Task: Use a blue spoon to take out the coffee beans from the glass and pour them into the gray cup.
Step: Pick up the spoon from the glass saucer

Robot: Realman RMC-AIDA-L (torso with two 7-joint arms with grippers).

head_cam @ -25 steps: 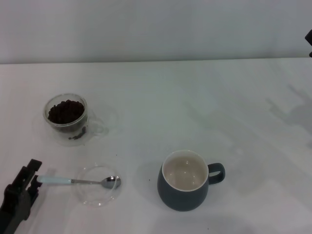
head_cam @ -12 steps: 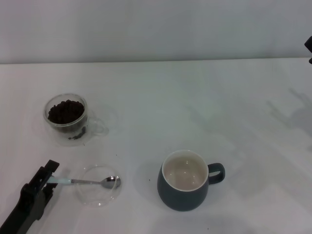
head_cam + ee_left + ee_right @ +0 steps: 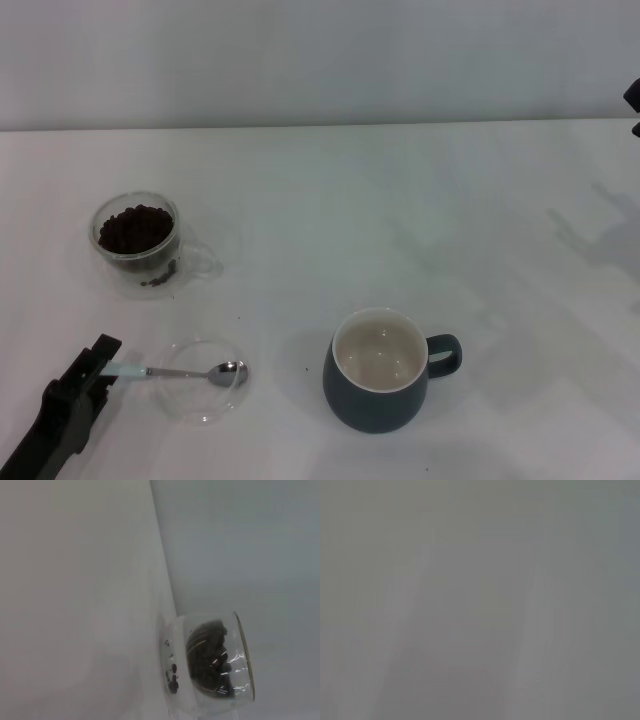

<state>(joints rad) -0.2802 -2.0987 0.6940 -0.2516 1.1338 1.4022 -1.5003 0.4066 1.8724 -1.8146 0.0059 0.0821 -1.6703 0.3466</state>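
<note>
White bench (image 3: 400, 200) is stretching out in front of us under a plain pale wall, and we are reaching in from the near left corner with our left hand (image 3: 100, 365). Its dark fingers are sitting at the pale end of the blue spoon (image 3: 175, 373), one on each side of the handle, though we cannot tell whether they are actually pinching it. The spoon is lying flat with its metal bowl resting inside a flat clear dish (image 3: 200, 400) and its handle sticking out past the rim toward our hand. Farther back on the left, the glass (image 3: 140, 245) is standing upright with the coffee beans (image 3: 135, 228) heaped inside; our left wrist view is also showing it, beans dark against the clear wall. The gray cup (image 3: 380, 375) is standing upright near the middle, well to the right of the dish, its cream inside showing and its handle pointing right. Our right hand (image 3: 633, 100) is barely showing at the far right edge, only its fingertips in view.
</note>
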